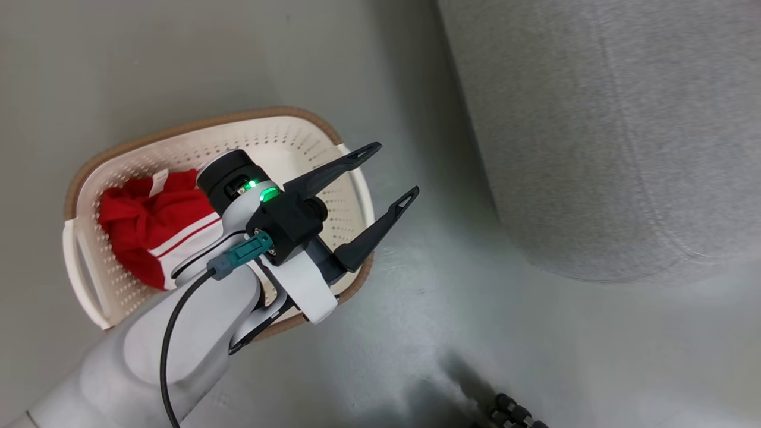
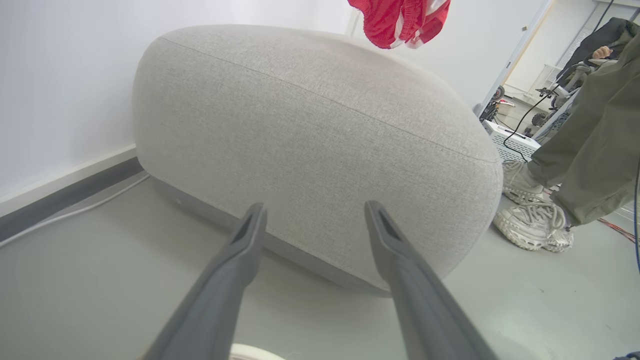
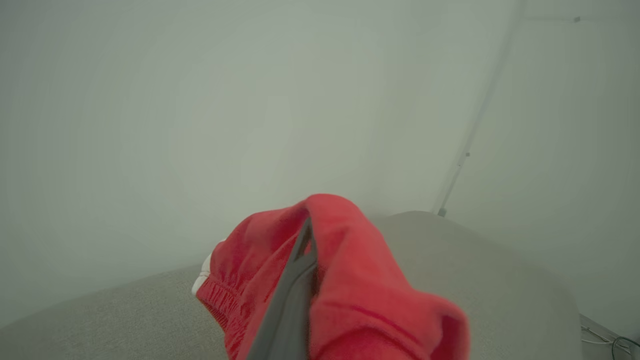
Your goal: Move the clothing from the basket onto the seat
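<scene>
My left gripper (image 1: pixel 396 168): wide open, with nothing between the fingers. It is over the right end of the basket (image 1: pixel 196 125) and points up and right at the seat (image 1: pixel 624 137).
Left wrist view: my left gripper (image 2: pixel 315 206) points at the middle of the seat's long side, with bare floor (image 2: pixel 100 280) below.
My right gripper (image 3: pixel 303 245): the fingers are pressed together and pinch the red cloth I hold (image 3: pixel 350 280).
Red cloth I hold: it is bunched over my fingers, above the top of the seat (image 3: pixel 475 260). From the left wrist view it hangs (image 2: pixel 400 20) over the far top edge. I cannot tell if it touches the seat.
Red cloth in the basket (image 1: pixel 148 220): it lies in a heap at the left end. Its white stripes run up to the right.
Basket: it stands on the floor (image 1: pixel 416 333). Its long way runs left to right, tipped up a bit at the right, with a white handle at each end.
Seat edge: the near edge runs from the top middle down to the right, then curves round.
Open room: bare floor lies between the basket's right end and the seat.
Person: two pale shoes (image 2: pixel 532 225) and a green trouser leg (image 2: pixel 595 150) are just beside the seat's right end.
Wall (image 2: pixel 60 75): it is behind the seat's left side, with a thin cable (image 2: pixel 70 212) along its foot.
</scene>
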### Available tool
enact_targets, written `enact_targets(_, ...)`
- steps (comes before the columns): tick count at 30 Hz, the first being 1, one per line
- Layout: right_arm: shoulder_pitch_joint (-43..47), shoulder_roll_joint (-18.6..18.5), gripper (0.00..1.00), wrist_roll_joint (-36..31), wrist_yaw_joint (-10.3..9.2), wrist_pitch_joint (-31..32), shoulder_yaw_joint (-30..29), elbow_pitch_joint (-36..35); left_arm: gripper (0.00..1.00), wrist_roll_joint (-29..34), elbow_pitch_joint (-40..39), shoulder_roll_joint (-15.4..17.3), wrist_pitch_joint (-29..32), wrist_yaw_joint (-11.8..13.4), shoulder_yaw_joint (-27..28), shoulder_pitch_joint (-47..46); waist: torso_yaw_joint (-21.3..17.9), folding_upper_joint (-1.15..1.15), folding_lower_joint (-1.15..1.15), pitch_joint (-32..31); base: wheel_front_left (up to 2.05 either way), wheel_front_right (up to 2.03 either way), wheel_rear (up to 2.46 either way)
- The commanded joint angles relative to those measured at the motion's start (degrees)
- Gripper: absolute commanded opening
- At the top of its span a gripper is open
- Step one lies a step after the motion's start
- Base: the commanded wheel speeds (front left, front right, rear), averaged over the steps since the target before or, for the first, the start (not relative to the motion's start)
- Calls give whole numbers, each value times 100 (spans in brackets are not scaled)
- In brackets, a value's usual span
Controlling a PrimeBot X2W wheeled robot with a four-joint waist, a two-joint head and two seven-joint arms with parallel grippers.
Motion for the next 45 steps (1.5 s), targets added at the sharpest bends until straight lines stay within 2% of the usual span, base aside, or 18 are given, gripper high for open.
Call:
enact_targets(1, -102, -250, 0, -83, 16, 66, -67, -107, 100, 9, -150, 15, -27, -23, 152, -111, 143, 0, 0, 134, 0, 0, 0)
enact_targets(8, -688, -380, 0, -483, 16, 373, -1246, -387, 100, 13, -180, -5, -27, -23, 199, -60, 465, 0, 0, 389, 0, 0, 0)
enact_targets(15, -987, 64, 0, -1172, 16, 308, -2106, -1462, 100, 44, -146, 152, -27, -23, 127, 225, 663, 0, 0, 586, 0, 0, 0)
enact_targets(20, -870, 455, 0, -1550, 16, 300, -2744, -1934, 100, -15, -111, 258, -27, -23, 191, 531, 830, 0, 0, 684, 0, 0, 0)
enact_targets(26, -611, 912, 0, -1605, 16, 456, -2954, -1814, 100, -28, -112, 353, -27, -23, 363, 764, 913, 0, 0, 785, 0, 0, 0)
enact_targets(30, -330, 1045, 0, -1515, 16, 708, -2734, -1410, 100, -44, -123, 305, -27, -23, 404, 790, 959, 0, 0, 764, 0, 0, 0)
enact_targets(31, -268, 1063, 16, -1478, 16, 792, -2669, -1296, 100, -52, -120, 291, -27, -23, 406, 786, 963, 0, 0, 753, 0, 0, 0)
enact_targets(32, -231, 1073, 87, -1410, 16, 796, -2641, -1236, 100, -59, -114, 277, -27, -23, 402, 778, 966, 0, 0, 743, 0, 0, 0)
enact_targets(33, -159, 1063, 100, -1404, 16, 776, -2569, -1192, 100, -55, -112, 260, -27, -23, 385, 763, 977, 0, 0, 720, 0, 0, 0)
enact_targets(38, 17, 825, 100, -1334, 16, 832, -2195, -695, 100, -72, -111, 108, -27, -23, 355, 699, 1086, 0, 0, 540, 0, 0, 0)
enact_targets(45, 355, 418, 100, -1138, 16, 436, -1832, 164, 100, -84, -40, -94, -27, -23, 346, 692, 1203, 0, 0, 138, 0, 0, 0)
